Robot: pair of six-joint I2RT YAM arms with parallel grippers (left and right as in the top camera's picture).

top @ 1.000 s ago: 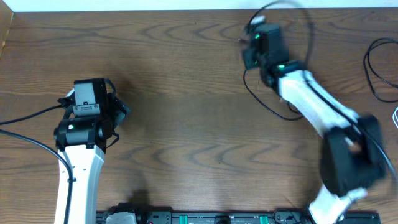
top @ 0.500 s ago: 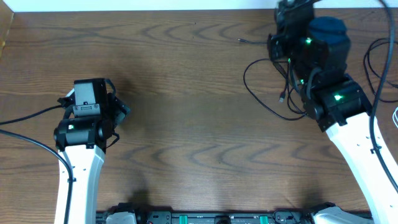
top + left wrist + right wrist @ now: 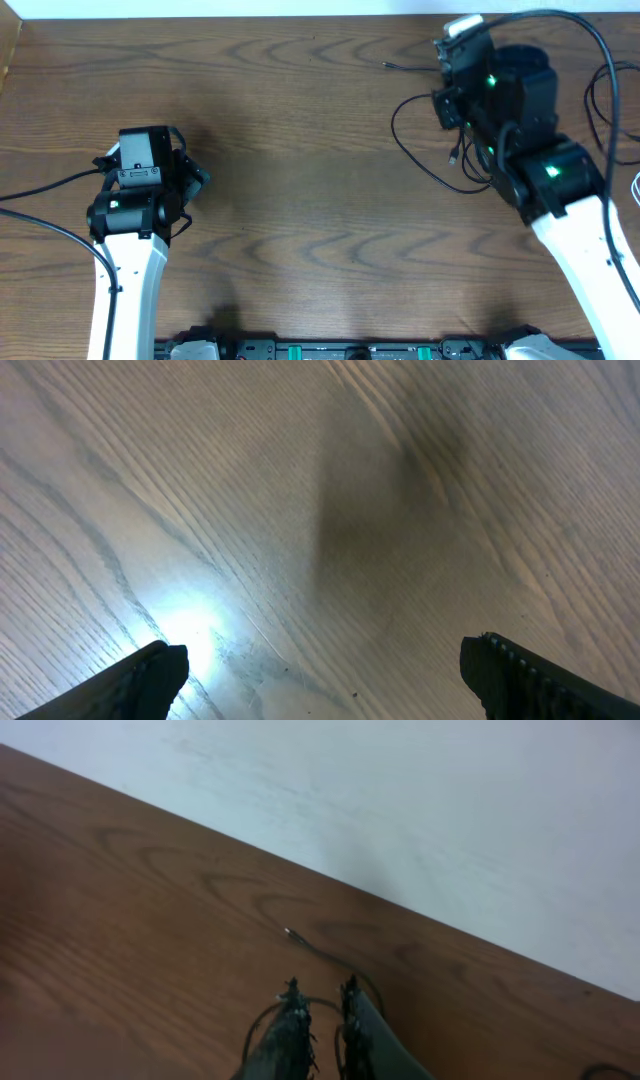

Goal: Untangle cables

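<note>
A thin black cable [image 3: 400, 140] loops on the table at the back right, one plug end [image 3: 455, 157] lying near the right arm and another end [image 3: 388, 66] lying toward the back edge. My right gripper [image 3: 450, 95] is over this loop. In the right wrist view its fingers [image 3: 322, 1000] are nearly closed with the black cable [image 3: 320, 952] lying on the table below them. More black cables [image 3: 600, 110] coil at the right edge, with a bit of white cable [image 3: 636, 185] below them. My left gripper [image 3: 195, 178] is open and empty over bare wood [image 3: 325, 670], far from the cables.
The wooden table's back edge meets a white wall [image 3: 450, 810] just beyond the right gripper. The thick black wire of the left arm [image 3: 40, 190] trails off the left side. A black rail [image 3: 340, 350] runs along the front edge.
The right arm has swung back and upright over the back right corner, leaving the black cable's loop and plug end on the table. The left arm has not moved.
</note>
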